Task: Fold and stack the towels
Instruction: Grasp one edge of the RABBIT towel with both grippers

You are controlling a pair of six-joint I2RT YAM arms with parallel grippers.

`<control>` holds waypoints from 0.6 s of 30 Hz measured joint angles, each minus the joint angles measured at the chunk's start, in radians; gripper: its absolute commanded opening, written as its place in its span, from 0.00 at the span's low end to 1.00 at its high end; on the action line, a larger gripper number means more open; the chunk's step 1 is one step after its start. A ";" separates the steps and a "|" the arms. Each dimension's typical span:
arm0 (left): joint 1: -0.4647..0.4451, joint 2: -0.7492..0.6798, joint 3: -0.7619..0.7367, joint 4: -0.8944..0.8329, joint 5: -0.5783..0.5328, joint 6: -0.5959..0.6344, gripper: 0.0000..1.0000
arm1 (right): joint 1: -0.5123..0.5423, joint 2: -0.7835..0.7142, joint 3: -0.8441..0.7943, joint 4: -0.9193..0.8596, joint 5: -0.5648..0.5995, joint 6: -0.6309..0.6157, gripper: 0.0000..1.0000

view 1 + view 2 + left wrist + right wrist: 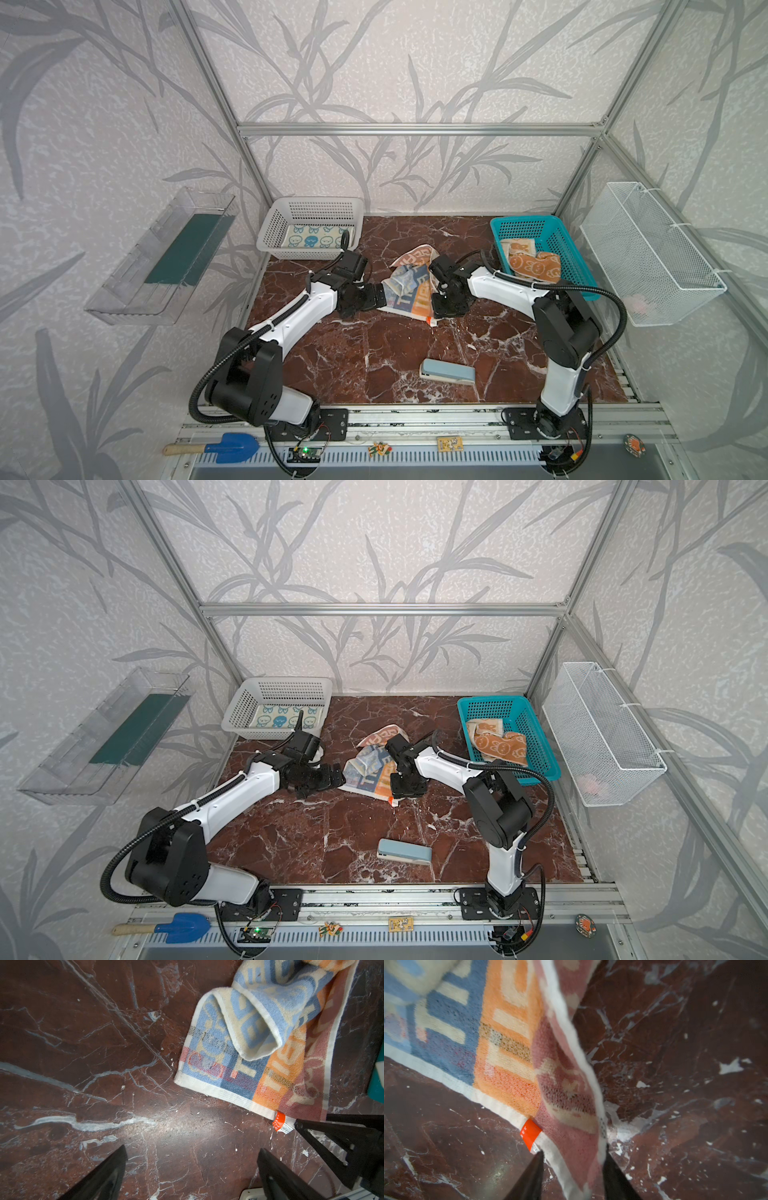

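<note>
Midway on the marble table, in both top views, the lettered towel lies crumpled between my left gripper and right gripper. The blue-faced towel sits in the white basket, the orange-faced towel in the teal basket. Left wrist view: my left jaws gape wide over bare marble, just beside the lettered towel's hem. Right wrist view: my right jaws straddle that towel's corner by its orange tag; whether they pinch it, I cannot tell.
</note>
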 measured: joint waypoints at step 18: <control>-0.027 0.268 0.167 -0.091 -0.038 0.140 0.82 | -0.023 0.005 -0.015 0.021 -0.020 -0.012 0.00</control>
